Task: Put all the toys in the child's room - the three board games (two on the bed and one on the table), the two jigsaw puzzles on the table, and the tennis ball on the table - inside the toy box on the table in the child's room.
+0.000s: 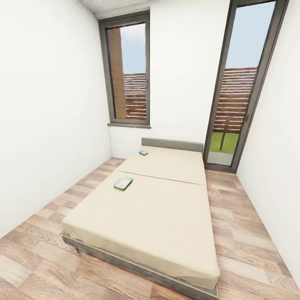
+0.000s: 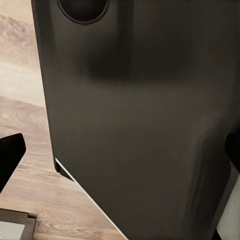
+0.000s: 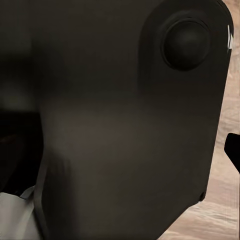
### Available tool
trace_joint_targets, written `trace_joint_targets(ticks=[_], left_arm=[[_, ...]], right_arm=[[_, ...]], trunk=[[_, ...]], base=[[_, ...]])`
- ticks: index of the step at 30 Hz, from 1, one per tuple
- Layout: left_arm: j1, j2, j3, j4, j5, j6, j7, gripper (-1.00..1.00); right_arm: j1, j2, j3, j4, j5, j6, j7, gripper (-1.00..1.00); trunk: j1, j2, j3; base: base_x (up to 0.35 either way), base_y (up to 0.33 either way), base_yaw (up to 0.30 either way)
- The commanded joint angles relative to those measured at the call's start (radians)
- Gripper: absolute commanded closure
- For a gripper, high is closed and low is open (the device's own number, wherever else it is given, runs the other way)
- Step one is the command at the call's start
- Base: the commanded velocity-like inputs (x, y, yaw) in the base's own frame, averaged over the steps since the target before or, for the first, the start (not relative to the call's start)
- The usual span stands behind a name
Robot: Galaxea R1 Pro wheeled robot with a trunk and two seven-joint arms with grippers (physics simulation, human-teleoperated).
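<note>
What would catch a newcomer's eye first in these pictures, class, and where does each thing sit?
The big beige bed fills the middle of the head view, on a wooden floor. Two small colourful board games lie on it: one near its left edge about halfway up, a bluer one by the headboard. Behind stand a tall window and a glass door showing a slatted fence.
</note>
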Motion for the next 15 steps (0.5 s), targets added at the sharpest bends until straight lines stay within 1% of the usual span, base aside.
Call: trace_joint_targets(ticks=[1, 12, 15], left_arm=[[0.000, 0.000, 0.000, 0.000, 0.000, -0.001, -0.001, -1.00], [-0.001, 0.000, 0.001, 0.000, 0.001, -0.003, -0.001, -1.00], [0.000, 0.000, 0.000, 0.000, 0.001, -0.003, -0.001, -1.00]], right_arm=[[0.001, 0.000, -0.001, -0.001, 0.001, -0.001, 0.000, -1.00], [0.001, 0.001, 0.000, -0.001, 0.002, -0.001, -0.001, -1.00], [0.000, 0.004, 0.001, -0.003, 0.003, -0.001, -0.001, -1.00]], trunk=[[0.000, 0.000, -0.001], [0.000, 0.000, -0.001], [-0.011, 0.021, 0.009]], base=[[0.000, 0.017, 0.209], [0.000, 0.006, 0.263], [0.000, 0.001, 0.287]])
